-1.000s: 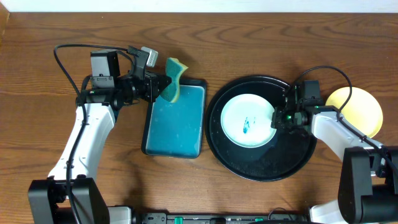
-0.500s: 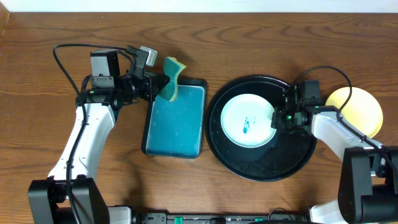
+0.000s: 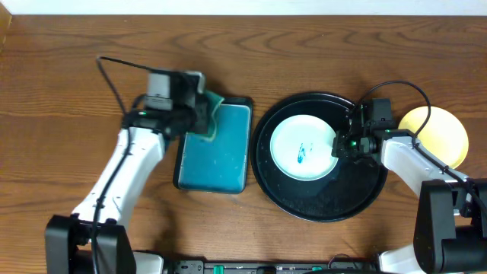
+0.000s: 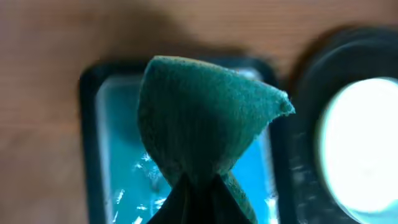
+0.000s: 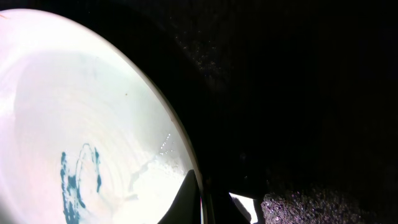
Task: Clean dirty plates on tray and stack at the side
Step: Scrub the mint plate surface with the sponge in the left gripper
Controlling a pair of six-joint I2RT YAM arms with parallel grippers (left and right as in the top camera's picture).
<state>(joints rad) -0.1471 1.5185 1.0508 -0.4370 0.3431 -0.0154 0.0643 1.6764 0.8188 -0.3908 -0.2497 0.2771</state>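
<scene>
Left gripper (image 4: 198, 202) clenched on the green sponge (image 4: 205, 118), held folded above the far end of the teal tray (image 3: 221, 164). Right gripper (image 3: 340, 143) pinched on the right rim of 1 pale plate (image 3: 304, 129), teal scribble (image 3: 302, 152) near its centre, lying in the black tray (image 3: 319, 202). 1 yellow plate (image 3: 441, 129) sits on the table (image 3: 61, 68) just right of that tray.

Both arms are wearing white shells with black joints. The left arm (image 3: 122, 171) is carrying a thin black cable (image 3: 122, 64) at upper left. The right arm (image 3: 411, 160) is showing a green light (image 3: 354, 141). The left gripper (image 4: 200, 186) is showing black fingers.
</scene>
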